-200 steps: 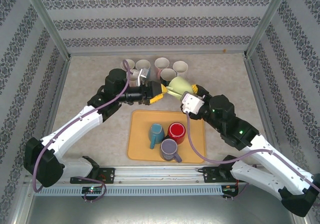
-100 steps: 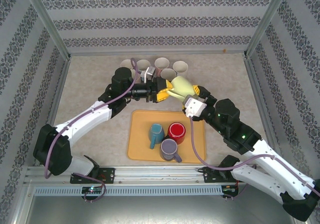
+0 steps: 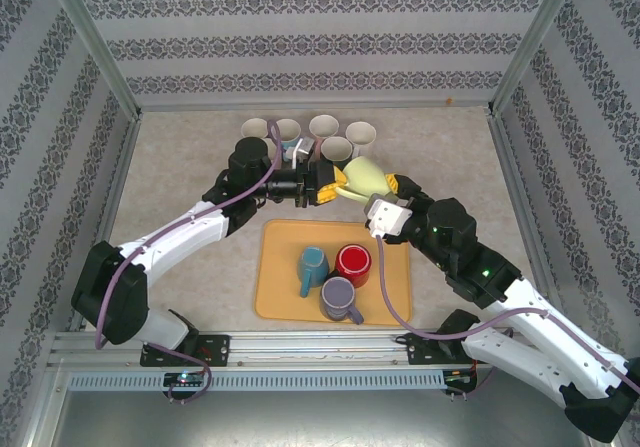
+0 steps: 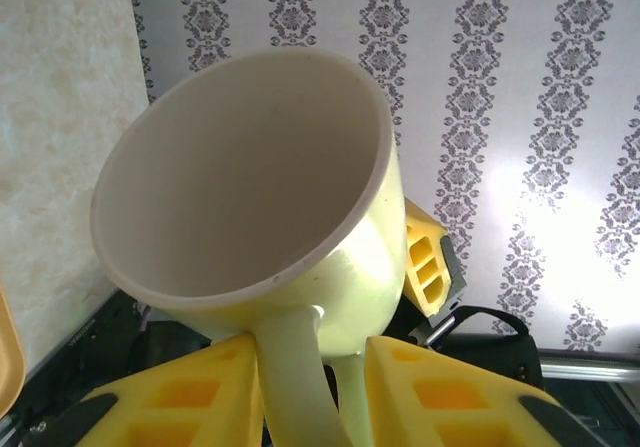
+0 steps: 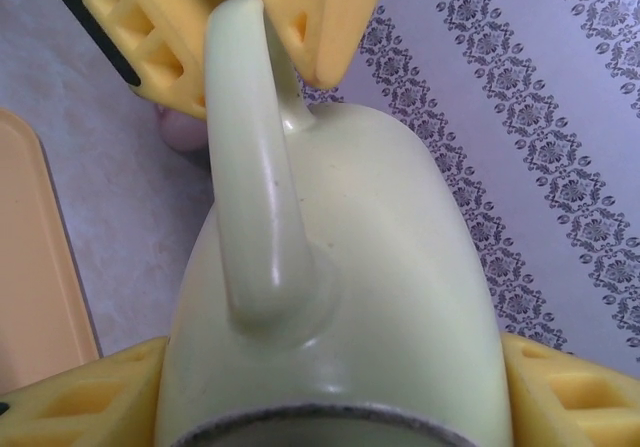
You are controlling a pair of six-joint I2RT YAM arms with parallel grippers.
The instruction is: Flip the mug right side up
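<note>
Left wrist view: the left gripper [image 4: 312, 397], spread and approaching a second ago, now pinches the handle [image 4: 295, 367] of the mug [image 4: 250, 187]. The right gripper [image 5: 330, 387] clamps the mug's body, aloft over the counter [image 3: 180, 147] behind the tray [image 3: 275, 267], so a handover for reorienting looks ready.

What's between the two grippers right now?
The pale green mug: the right gripper clamps its body, and the left gripper pinches its handle. Both wrist views show it.
</note>
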